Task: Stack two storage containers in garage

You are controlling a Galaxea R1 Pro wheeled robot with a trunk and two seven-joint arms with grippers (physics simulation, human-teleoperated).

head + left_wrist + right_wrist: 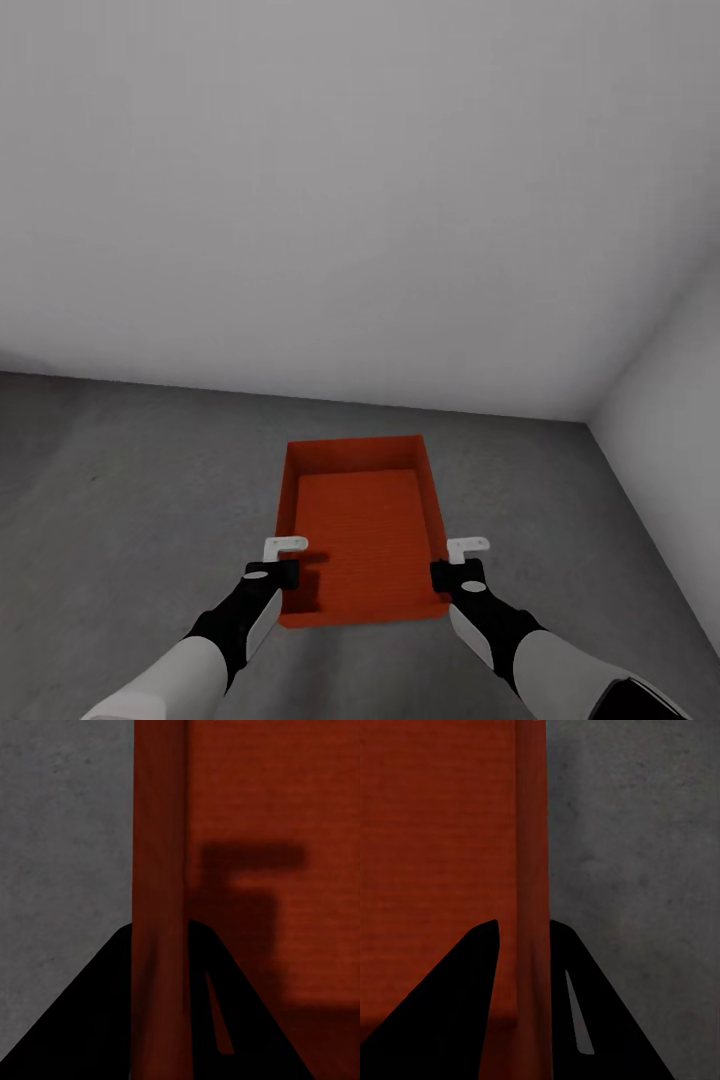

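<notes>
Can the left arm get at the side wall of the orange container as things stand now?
Yes, it seems so: the left gripper already has its jaws on either side of the storage container's wall, one inside, one outside above the concrete floor.

A matt orange-red storage container point(362, 520) with a finely ribbed base and thin, plastic-looking walls sits over a rough, mottled grey concrete floor point(120, 500), beneath smooth pale walls point(350, 200), its sides flanked by matt black end effector fingers point(90, 1020).

floor point(130, 480) open left — wall point(670, 400) near on right | container point(360, 520) between grippers
</notes>
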